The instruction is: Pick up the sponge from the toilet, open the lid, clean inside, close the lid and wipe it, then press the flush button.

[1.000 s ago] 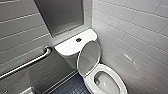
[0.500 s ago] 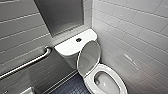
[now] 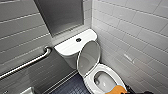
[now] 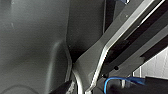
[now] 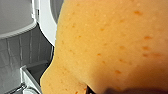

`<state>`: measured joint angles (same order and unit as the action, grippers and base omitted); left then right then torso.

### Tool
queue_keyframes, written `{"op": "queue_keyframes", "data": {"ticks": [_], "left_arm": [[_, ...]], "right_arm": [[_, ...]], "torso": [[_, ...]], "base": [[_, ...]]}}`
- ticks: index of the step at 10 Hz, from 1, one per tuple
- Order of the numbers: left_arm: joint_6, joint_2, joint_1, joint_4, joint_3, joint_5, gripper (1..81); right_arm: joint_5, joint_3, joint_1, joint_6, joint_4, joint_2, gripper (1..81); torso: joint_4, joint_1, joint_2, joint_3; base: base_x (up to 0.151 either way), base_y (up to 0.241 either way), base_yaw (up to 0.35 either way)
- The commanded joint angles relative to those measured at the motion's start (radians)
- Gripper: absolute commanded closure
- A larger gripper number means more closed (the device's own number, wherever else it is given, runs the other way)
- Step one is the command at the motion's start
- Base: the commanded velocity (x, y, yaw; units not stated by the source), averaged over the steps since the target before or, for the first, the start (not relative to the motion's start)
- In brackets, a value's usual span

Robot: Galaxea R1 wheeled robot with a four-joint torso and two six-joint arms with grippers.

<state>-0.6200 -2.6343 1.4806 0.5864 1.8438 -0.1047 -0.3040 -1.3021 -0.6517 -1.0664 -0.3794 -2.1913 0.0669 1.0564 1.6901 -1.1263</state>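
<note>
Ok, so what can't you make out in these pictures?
Head view: the sponge is cut off by the bottom edge, so what holds it is unseen.
Head view: the toilet has its front rim hidden behind the sponge.
Head view: the flush button is too small for detail.
Right wrist view: the sponge up close blocks what lies behind it.
Left wrist view: blurred dark robot parts block the room.

Right gripper (image 3: 127,92) clamped on the sponge (image 3: 115,89), left wrist tucked in.
The right arm enters low from the right, its dark tip showing just behind the sponge, which sits close before its wrist camera. The left wrist lies near the robot's own grey struts (image 4: 110,47) and blue cable (image 4: 113,80).
</note>
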Motion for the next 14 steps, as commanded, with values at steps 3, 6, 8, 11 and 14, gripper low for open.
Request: {"op": "queue_keyframes", "data": {"ticks": [3,6,8,11,14], "left_arm": [[-0.003,0.022,0.022,-0.005,-0.035,0.103,1.0],[-0.003,0.022,0.022,-0.003,-0.032,0.103,1.0],[-0.003,0.023,0.022,-0.003,-0.031,0.102,1.0],[-0.001,0.025,0.022,-0.003,-0.029,0.103,1.0],[-0.001,0.025,0.022,-0.002,-0.028,0.103,1.0]], "right_arm": [[-0.145,-0.179,0.262,-0.001,-0.003,-0.263,81.1],[-0.113,-0.353,0.309,-0.007,0.0,-0.423,81.1],[-0.011,-0.457,0.304,-0.012,0.008,-0.503,81.1],[0.138,-0.572,0.272,-0.02,0.056,-0.575,81.1],[0.235,-0.574,0.254,-0.021,0.1,-0.587,81.1]], "torso": [[0.0,0.0,0.0,0.0],[0.0,0.0,0.0,0.0],[0.0,0.0,0.0,0.0],[0.0,0.0,0.0,0.0],[0.0,0.0,0.0,0.0]], "base": [[0.0,0.0,0.0],[0.0,0.0,0.0],[0.0,0.0,0.0],[0.0,0.0,0.0],[0.0,0.0,0.0]]}}
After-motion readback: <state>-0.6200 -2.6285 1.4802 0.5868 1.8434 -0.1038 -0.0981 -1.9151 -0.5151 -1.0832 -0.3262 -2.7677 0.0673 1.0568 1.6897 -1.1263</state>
